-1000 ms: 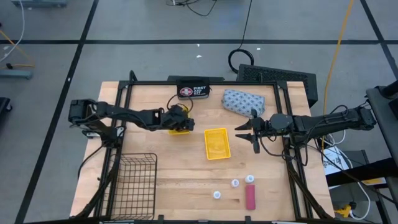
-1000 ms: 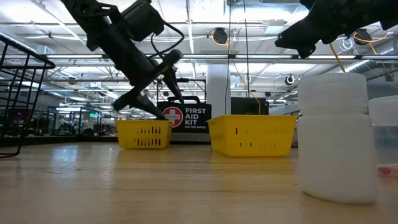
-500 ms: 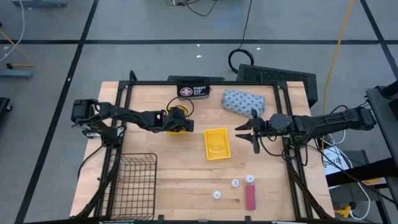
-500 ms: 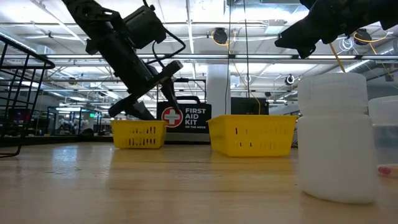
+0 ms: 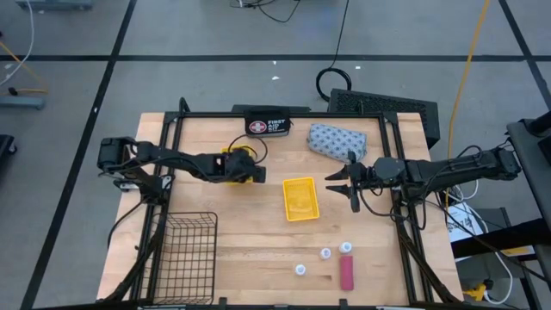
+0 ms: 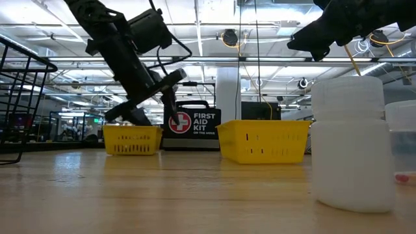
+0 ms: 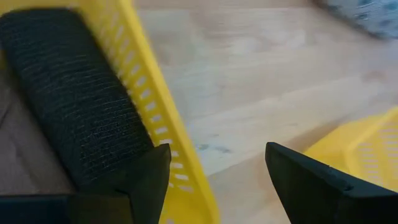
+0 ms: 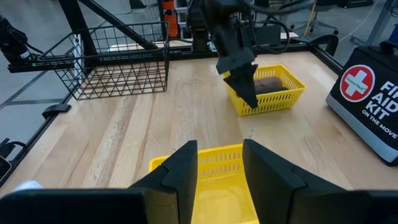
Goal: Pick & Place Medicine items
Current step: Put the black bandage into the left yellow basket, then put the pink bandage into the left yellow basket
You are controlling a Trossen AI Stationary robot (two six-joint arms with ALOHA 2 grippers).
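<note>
My left gripper is open over a small yellow tray at the table's far middle, with a tray wall between its fingers. In the left wrist view the tray holds a black block and a brown item. My right gripper is open and empty, above the table between a second yellow tray and the grey-blue pouch. Three white containers and a pink bar lie near the front edge. My left gripper straddles the small tray's side wall, slanting down from the table's left. One finger is inside the tray and lies against that wall. The other finger is outside and apart from it. The tray rests on the table.
A black First Aid case stands at the far edge behind the small tray. A black wire basket sits at the front left. One white container looms close in the low view.
My left gripper has moved toward the table's left edge. The small yellow tray has slid along the table with it. The right arm has kept still.
</note>
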